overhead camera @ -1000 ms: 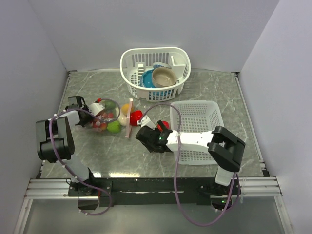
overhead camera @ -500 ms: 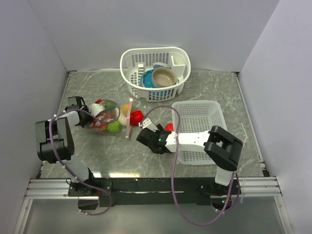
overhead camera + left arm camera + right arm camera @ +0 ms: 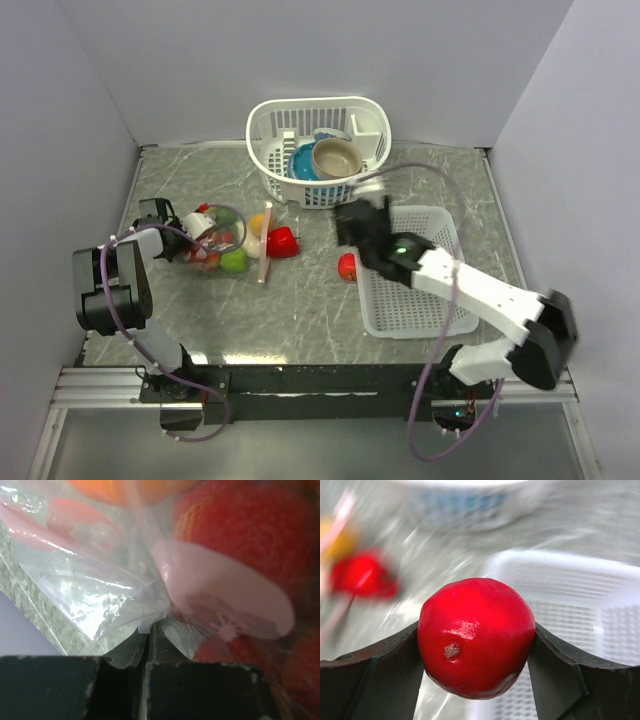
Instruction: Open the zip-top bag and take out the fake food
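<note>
A: Bag (image 3: 200,250), where is it lying?
B: On the tabletop (image 3: 300,310), left side, mouth looking open. The left end effector (image 3: 148,642) is pinching its corner flat.
A: Right side?
B: The right end effector (image 3: 475,630) is clamping a red fruit (image 3: 476,647) by the mesh basket (image 3: 410,300). A red pepper (image 3: 283,242) is sitting outside the bag. Several pieces of toy food (image 3: 233,260) are waiting inside, so I'm judging it partway done.

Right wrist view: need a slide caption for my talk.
Right gripper clasps a red fake fruit, with the white mesh basket behind it.
</note>
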